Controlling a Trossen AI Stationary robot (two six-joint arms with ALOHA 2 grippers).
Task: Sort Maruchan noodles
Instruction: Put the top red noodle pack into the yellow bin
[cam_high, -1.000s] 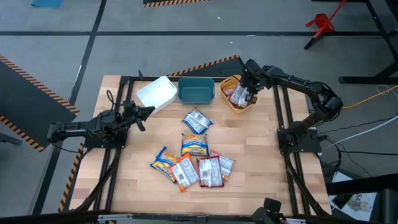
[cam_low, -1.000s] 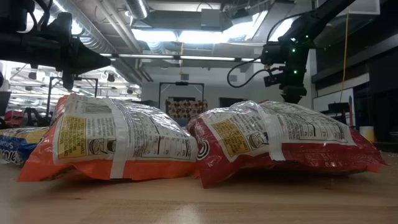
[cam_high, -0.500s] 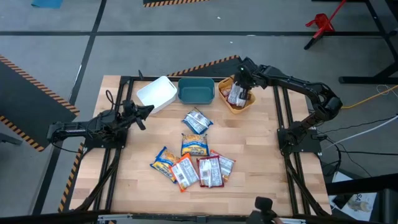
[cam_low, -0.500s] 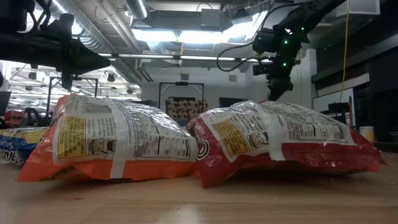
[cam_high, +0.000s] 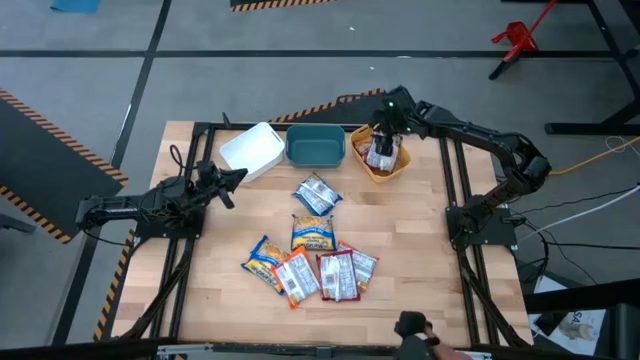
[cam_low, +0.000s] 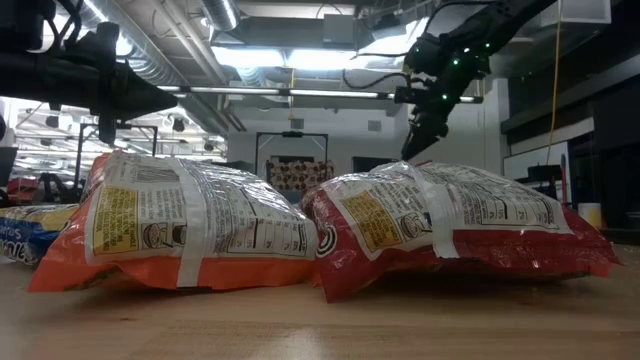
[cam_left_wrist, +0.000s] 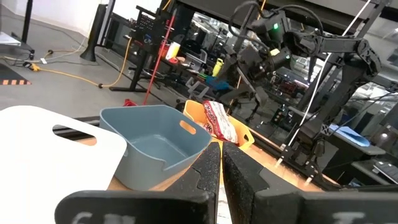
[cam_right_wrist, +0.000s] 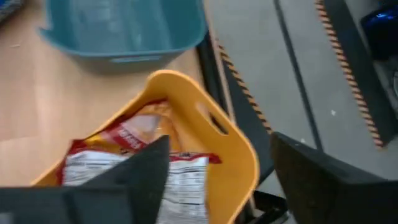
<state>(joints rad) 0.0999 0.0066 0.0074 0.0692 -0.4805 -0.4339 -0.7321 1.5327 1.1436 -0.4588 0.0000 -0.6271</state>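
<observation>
Presently, the left hand (cam_high: 238, 178) hovers well above the tabletop (cam_high: 420, 260), its fingers pressed together and empty, pointing toward the white bin (cam_high: 252, 149) just ahead of it. The teal bin (cam_high: 316, 146) stands beyond the white one, to that hand's far side.

The loose Maruchan noodles (cam_high: 312, 250) lie in a cluster on the tabletop, off to the side of the left hand and well apart from the right hand. A blue-white packet (cam_high: 316, 194) lies nearest the left hand, its long axis slanted across the tabletop. By my judgement the left arm is the nearer one for the next pick.

The right hand (cam_high: 386, 125) hangs directly above the orange bin (cam_right_wrist: 245, 158), fingers spread and holding nothing. A red packet (cam_right_wrist: 152, 165) lies in that bin just below the spread fingers, propped against the wall. The right arm is stretched forward from its base, wrist tilted downward over the bin.
</observation>
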